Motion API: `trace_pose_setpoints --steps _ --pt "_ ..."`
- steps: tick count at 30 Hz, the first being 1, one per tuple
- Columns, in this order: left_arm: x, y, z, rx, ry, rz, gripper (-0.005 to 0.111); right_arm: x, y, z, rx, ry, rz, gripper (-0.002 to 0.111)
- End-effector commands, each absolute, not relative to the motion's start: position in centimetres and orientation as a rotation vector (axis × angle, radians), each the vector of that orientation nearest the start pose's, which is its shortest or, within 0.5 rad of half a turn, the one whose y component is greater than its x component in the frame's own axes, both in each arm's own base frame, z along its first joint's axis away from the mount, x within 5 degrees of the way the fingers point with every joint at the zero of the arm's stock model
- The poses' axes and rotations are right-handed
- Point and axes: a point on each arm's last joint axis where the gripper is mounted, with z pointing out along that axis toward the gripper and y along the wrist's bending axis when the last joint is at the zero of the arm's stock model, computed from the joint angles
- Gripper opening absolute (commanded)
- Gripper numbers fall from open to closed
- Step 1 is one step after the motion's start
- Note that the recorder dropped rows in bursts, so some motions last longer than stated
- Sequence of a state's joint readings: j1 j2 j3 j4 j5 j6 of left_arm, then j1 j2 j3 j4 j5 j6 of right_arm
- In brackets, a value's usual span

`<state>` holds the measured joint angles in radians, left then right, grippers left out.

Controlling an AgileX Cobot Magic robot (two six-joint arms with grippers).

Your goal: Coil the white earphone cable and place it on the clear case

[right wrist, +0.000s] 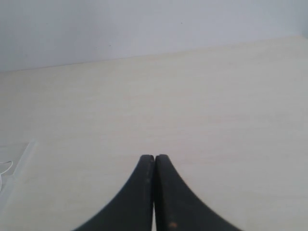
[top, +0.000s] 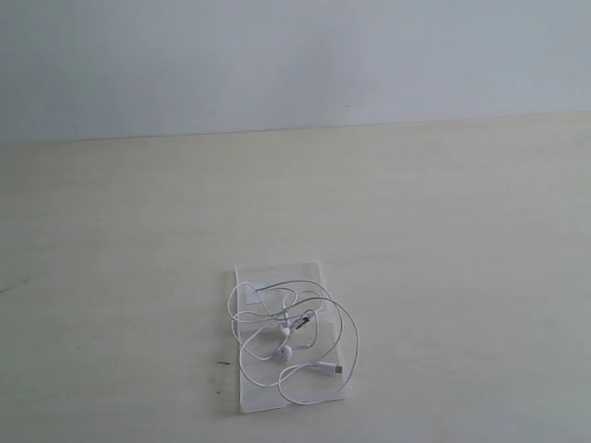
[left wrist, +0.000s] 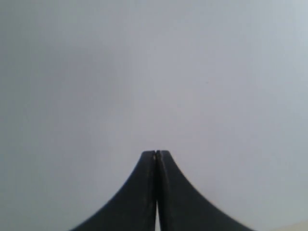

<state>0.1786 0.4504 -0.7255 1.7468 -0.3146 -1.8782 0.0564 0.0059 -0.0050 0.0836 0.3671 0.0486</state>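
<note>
Pale wooden table (top: 443,231), plain light wall (top: 277,55) behind it. The clear case (top: 277,274) lies flat on the near part of the table, a bit left of centre. The white earphone cable (top: 284,329) sits on top of the case in loose, untidy loops, both earbuds near the middle of the pile. Its plug (top: 338,369) is at the near right of the case. One loop spills slightly past the case's right edge.

Neither arm shows in the exterior view.

Left gripper (left wrist: 156,153): dark fingers pressed together, nothing between them, only blank wall in front.

Right gripper (right wrist: 154,156): fingers pressed together, holding nothing, bare table ahead of it. A corner of the case (right wrist: 17,159) and a bit of the white wire (right wrist: 5,166) show at the edge of the right wrist view, well apart from the fingertips.
</note>
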Motion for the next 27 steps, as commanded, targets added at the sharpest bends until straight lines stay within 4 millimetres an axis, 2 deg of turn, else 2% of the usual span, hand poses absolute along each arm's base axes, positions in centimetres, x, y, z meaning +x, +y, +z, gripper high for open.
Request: trace_pose_setpoints --steps 1,4,8,10,13,14,19,23,27 --pt "5.0 -1.9 40.8 -0.040 1.221 -0.311 0.000 5.3 0.5 18.1 0.050 1.844 0.152 0.000" --pt "3.6 -2.4 40.6 -0.023 1.193 -0.363 0.000 5.3 0.5 18.1 0.050 1.844 0.152 0.000" --pt "3.3 -2.7 40.5 0.019 1.190 -0.347 0.000 5.3 0.5 18.1 0.050 1.842 0.152 0.000" --pt "3.3 -2.5 40.6 0.145 1.168 -0.122 0.000 5.3 0.5 18.1 0.050 1.842 0.152 0.000" --pt "3.3 -2.1 40.7 0.399 1.099 0.361 0.000 5.3 0.5 18.1 0.050 1.842 0.152 0.000" --pt "3.3 -1.9 40.8 0.425 1.085 0.450 0.000 5.3 0.5 18.1 0.050 1.842 0.152 0.000" --pt "3.4 -0.6 40.8 0.311 1.098 0.542 0.000 5.3 0.5 18.1 0.050 1.842 0.152 0.000" --pt "3.1 0.9 41.0 0.019 1.110 0.421 0.000 5.3 0.5 18.1 0.050 1.842 0.152 0.000" --pt "3.2 2.3 39.9 -0.187 1.234 0.392 0.000 5.3 0.5 18.1 0.050 1.842 0.152 0.000"
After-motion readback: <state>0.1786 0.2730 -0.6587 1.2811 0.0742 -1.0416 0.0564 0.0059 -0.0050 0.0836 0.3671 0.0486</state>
